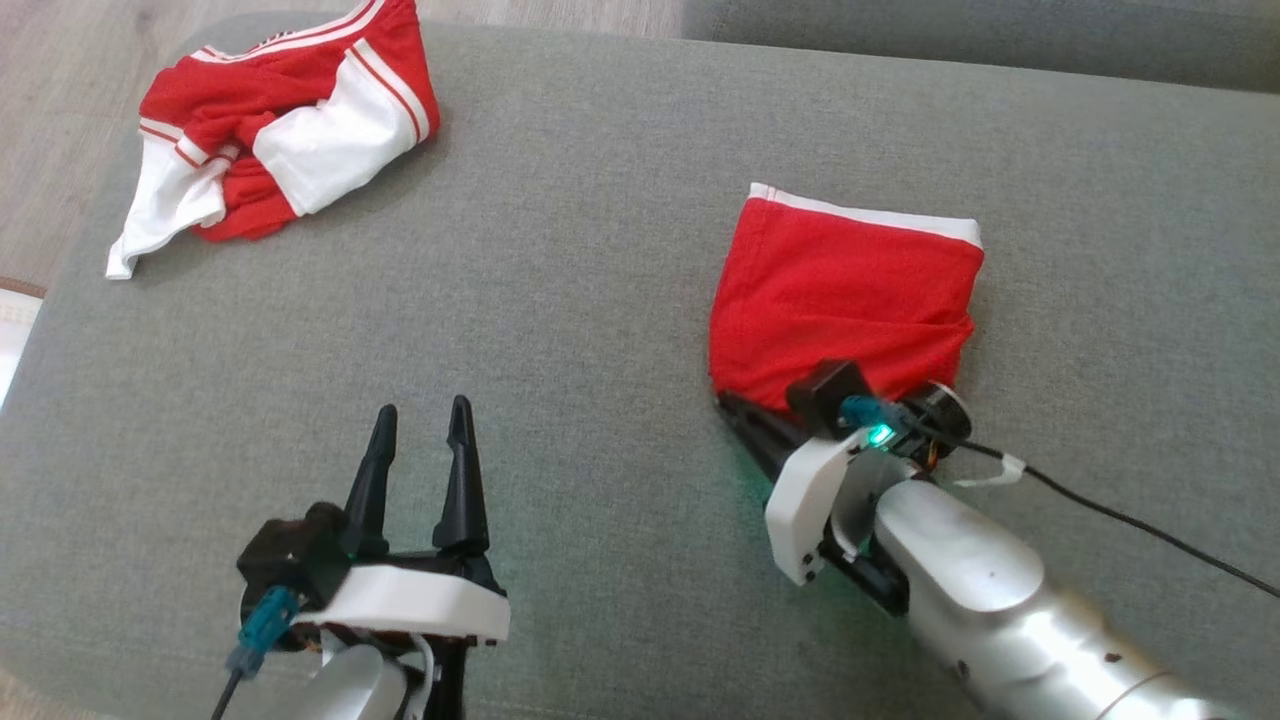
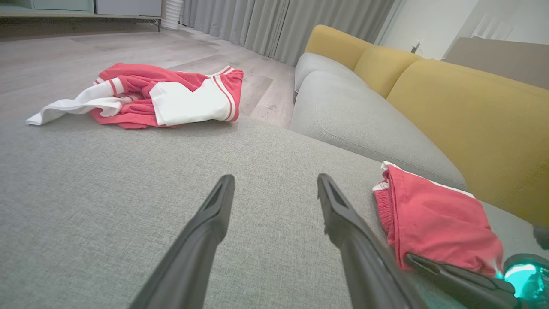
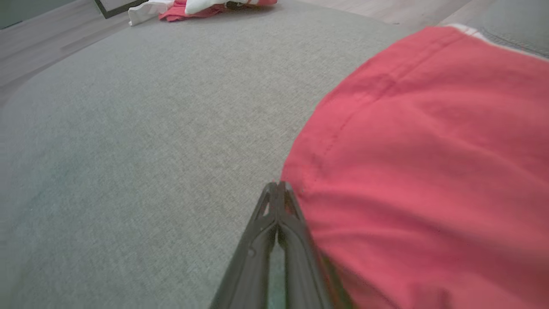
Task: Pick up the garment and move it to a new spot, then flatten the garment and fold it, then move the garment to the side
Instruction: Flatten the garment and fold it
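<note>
Garment point(image 1: 845, 290), folded; second garment point(image 1: 290, 130), crumpled; two total.

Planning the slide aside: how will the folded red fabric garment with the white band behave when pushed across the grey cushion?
The folded red fabric garment looks soft and creased, so it would probably bunch, not slide whole. The woven grey cushion likely drags it.

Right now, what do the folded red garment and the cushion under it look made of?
Folded red garment: thin matte cloth, perhaps a light knit; soft creases, stitched hem. Cushion: grey matte upholstery fabric, coarse weave visible.
</note>
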Robot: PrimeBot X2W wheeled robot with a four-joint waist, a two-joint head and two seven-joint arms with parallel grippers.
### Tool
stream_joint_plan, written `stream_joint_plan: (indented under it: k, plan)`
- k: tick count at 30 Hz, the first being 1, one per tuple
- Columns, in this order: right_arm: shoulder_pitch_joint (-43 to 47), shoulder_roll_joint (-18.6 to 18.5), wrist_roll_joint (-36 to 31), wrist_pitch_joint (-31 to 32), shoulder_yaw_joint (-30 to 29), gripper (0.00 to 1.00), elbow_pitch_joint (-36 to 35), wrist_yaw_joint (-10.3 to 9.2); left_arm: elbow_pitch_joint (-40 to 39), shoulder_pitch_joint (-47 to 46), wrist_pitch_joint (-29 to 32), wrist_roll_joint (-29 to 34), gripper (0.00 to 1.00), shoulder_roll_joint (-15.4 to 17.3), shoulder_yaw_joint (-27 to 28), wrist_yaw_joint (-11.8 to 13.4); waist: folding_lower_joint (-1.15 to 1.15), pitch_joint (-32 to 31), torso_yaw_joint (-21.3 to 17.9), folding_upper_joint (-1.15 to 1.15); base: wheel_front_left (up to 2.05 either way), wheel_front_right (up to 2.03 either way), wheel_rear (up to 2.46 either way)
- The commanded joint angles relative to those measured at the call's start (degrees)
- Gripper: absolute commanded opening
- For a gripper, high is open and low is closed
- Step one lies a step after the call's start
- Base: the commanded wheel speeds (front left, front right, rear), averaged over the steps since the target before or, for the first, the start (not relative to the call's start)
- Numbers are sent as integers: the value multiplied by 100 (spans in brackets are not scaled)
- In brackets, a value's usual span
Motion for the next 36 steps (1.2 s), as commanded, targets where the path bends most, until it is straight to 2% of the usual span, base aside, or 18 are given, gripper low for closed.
stream_joint_plan:
  k: [1,3,7,9,10,11,16,17,20,29,33,36]
  plan:
    - [-174,100,46,-69,72,0,-100,-4,-178,-186,-66,56,100,60,252,-1,0,-7,-10,0,0,0,0]
    - [-223,118,136,-171,257,0,-23,-4,-162,-170,-67,56,100,76,271,1,0,-37,-50,0,0,0,0]
    - [-318,137,235,-559,255,0,-22,-4,-150,-155,-67,74,100,112,292,-2,0,-129,-150,0,0,0,0]
    - [-331,135,295,-754,119,36,-44,-4,-136,-147,-68,89,100,138,304,-1,0,-204,-210,0,0,0,0]
    - [-320,135,327,-835,12,60,-68,-4,-130,-141,-68,97,100,152,309,-2,0,-237,-236,0,0,0,0]
    - [-300,131,351,-901,-101,100,-101,-4,-120,-135,-68,100,100,167,320,-2,0,-276,-269,0,0,0,0]
    - [-71,49,255,-1078,-856,100,-312,-4,-40,-101,-69,170,100,261,364,25,0,-476,-454,0,0,0,0]
    - [114,16,141,-1101,-1240,100,-430,-4,-4,-73,-69,182,100,276,377,20,0,-559,-527,0,0,0,0]
    - [477,-3,-117,-1115,-1889,100,-675,-4,60,-2,-70,201,100,267,383,14,0,-694,-632,0,0,0,0]
    - [2128,217,-1213,-1120,-3909,100,-1981,-4,251,328,-71,323,100,107,452,-132,0,-1073,-786,0,0,0,0]
    - [2803,321,-1553,-1006,-4355,100,-2673,-4,299,497,-71,405,100,36,554,-199,0,-1128,-839,0,0,0,0]
    - [3189,341,-1522,-878,-4419,100,-3142,-4,337,625,-72,474,100,26,619,-242,0,-1148,-876,0,0,0,0]
